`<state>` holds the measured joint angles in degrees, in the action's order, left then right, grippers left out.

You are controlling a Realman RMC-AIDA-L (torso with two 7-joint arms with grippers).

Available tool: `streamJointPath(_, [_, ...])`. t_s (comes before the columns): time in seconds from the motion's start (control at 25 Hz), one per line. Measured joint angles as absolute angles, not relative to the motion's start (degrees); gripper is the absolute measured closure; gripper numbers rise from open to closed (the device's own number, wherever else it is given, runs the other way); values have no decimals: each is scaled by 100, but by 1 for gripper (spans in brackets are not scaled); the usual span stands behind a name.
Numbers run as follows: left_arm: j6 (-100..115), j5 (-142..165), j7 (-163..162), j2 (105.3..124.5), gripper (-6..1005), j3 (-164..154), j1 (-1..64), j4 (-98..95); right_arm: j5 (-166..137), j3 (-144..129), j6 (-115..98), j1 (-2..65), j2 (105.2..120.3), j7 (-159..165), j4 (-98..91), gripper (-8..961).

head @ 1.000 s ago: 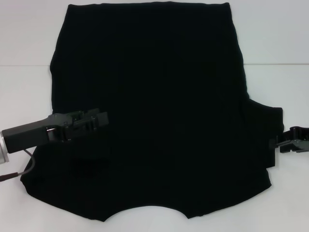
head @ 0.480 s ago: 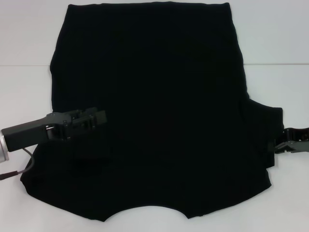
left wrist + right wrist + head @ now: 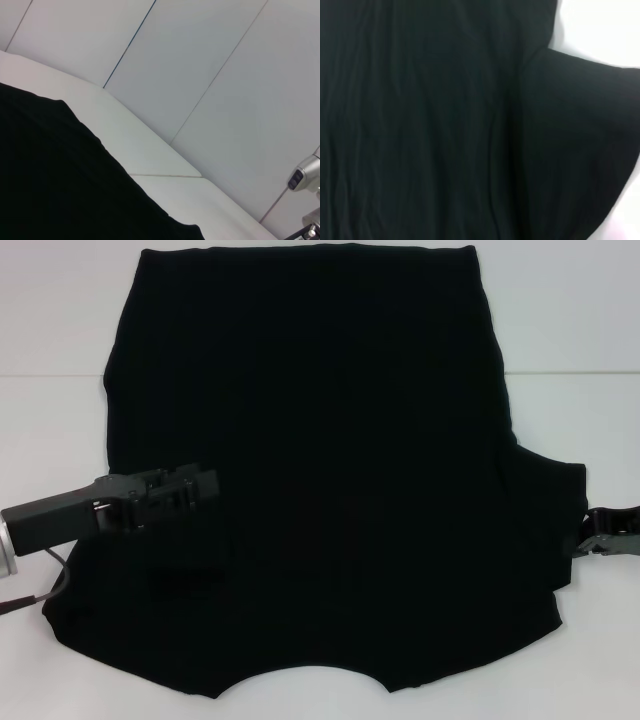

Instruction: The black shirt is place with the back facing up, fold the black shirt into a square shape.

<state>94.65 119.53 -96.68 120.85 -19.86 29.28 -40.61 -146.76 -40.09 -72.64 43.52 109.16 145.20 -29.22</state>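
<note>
Head view: your left gripper (image 3: 205,483), over the shirt (image 3: 320,440), and right gripper (image 3: 588,540) at the sleeve hide their openings, so either pinch may miss cloth.

1. The black shirt (image 3: 320,470) ends above the lower edge of the head view, so its nearest edge is in sight
2. The right gripper (image 3: 600,537) is cut by the picture's right edge; its fingers cannot be read
3. The left gripper (image 3: 195,488) lies dark against dark cloth, fingertips indistinct
4. Neither wrist view shows its own fingers
</note>
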Motion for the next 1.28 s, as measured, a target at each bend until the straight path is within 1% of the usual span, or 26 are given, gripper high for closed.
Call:
streamJointPath(0.28, [9467,11953,-9668,12085,572,-1987,2926,-4061,-14619,-3830,-7243,4206,10873,14511,-3135,937])
streamJointPath(0.6, [9466,11953,-9668,12085,573,-1930,2913,-4061,-14615,-3206,-7275,3976,10699,14502,-3488,928])
streamJointPath(0.92, [9471,11949,-9668,12069,573,-1674,2875,-4061,-14475,-2639,-7309,3869,10618,14410,-3752,916])
streamJointPath(1.04, [9470,11946,-9668,12067,574,-1672,2895,-4059,-14314,-2729,-7401,3967,10645,14181,-3745,912])
streamJointPath(1.16, [9467,11944,-9668,12067,574,-1672,2925,-4052,-14296,-2916,-7445,4201,10742,13894,-3716,907])
streamJointPath(1.28, [9460,11942,-9668,12067,574,-1676,2936,-4051,-14298,-3274,-7433,4458,10869,13517,-3720,903])
